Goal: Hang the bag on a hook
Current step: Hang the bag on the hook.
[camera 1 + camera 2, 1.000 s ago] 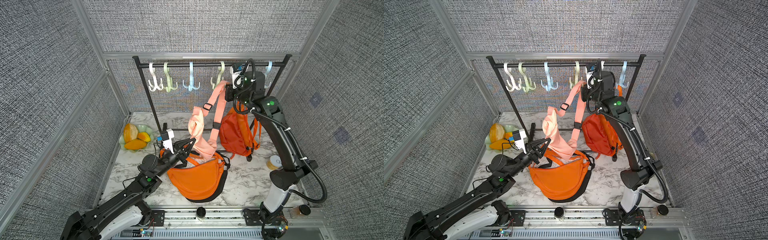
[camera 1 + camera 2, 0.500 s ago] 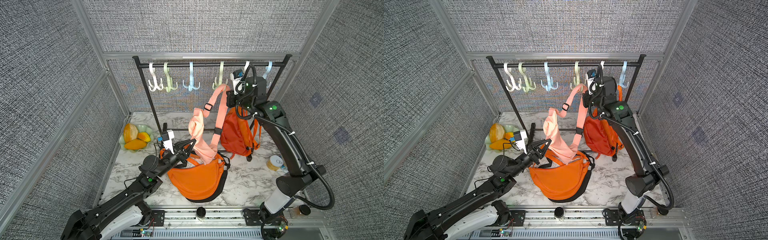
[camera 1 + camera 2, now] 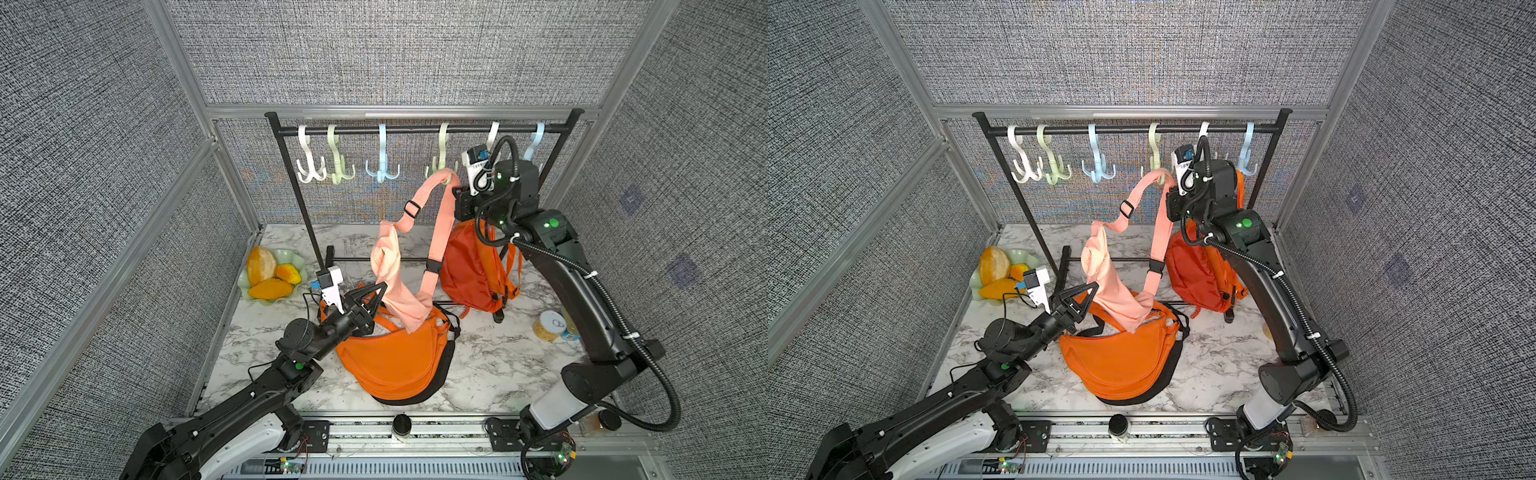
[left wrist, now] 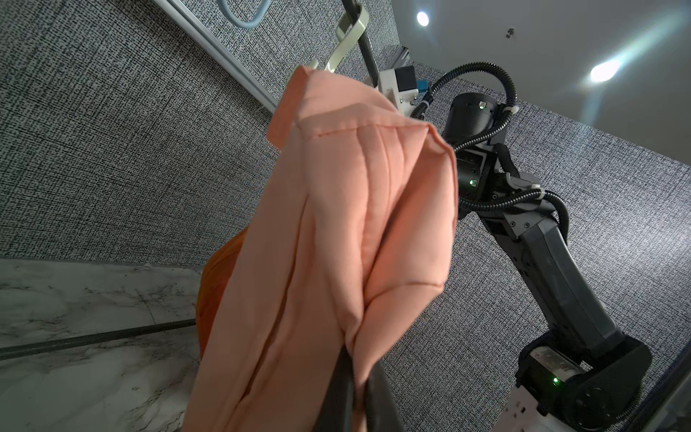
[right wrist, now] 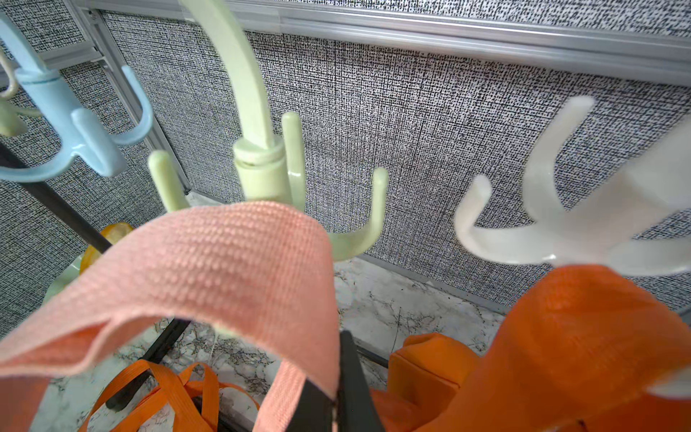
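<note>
Clamping the strap [image 5: 209, 262] in our right gripper [image 5: 338, 377] by the green hook [image 5: 261, 168] and the peach bag [image 4: 336, 224] in our left gripper [image 4: 361, 396], we are risking tension tugging the strap off.

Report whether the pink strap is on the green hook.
Cannot tell: the strap, pinched in the right end effector, hides the base of the green hook.

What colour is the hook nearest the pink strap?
The hook is pale green, clearest in the right wrist view.
</note>
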`<action>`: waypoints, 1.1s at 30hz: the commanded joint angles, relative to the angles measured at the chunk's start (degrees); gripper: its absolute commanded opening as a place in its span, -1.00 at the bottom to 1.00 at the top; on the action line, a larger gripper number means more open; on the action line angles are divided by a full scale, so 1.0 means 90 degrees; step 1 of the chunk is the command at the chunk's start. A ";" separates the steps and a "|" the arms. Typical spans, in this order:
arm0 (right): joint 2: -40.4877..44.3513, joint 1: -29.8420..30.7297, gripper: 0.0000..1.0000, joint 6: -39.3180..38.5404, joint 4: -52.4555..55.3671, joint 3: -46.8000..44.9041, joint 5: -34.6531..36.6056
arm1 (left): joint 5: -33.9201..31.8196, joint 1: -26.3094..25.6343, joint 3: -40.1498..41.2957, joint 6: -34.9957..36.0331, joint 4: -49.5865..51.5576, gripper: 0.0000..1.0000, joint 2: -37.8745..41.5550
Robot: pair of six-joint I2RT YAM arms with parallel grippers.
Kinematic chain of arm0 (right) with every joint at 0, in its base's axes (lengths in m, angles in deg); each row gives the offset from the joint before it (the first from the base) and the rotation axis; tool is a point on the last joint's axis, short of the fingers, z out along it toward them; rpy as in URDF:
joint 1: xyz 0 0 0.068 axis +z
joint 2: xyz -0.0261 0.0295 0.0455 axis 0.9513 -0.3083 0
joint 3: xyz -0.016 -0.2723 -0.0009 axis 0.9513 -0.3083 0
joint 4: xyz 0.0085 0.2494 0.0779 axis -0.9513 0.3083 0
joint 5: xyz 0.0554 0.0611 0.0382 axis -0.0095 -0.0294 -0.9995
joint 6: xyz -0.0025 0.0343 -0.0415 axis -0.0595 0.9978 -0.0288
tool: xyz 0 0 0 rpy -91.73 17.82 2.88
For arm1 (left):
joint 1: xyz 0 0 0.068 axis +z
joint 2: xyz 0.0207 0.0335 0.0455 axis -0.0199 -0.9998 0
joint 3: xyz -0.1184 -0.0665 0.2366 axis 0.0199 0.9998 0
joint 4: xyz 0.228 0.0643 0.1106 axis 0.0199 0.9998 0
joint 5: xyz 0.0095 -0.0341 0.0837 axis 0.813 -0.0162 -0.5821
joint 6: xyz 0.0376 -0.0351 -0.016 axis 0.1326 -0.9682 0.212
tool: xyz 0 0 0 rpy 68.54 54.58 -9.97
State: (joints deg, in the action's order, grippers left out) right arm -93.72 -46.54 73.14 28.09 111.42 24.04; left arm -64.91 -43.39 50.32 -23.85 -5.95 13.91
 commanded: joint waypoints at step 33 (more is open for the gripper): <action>-0.0430 0.0097 -0.84 -0.0587 0.0971 0.0806 0.0832 | 0.0038 0.0005 -0.0039 -0.0542 -0.0572 -1.00 -0.0713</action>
State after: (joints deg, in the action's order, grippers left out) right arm -99.51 -45.74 67.76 39.74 120.60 30.57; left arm -64.40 -43.39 49.69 -28.06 -8.49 8.35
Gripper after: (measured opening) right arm 0.076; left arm 0.078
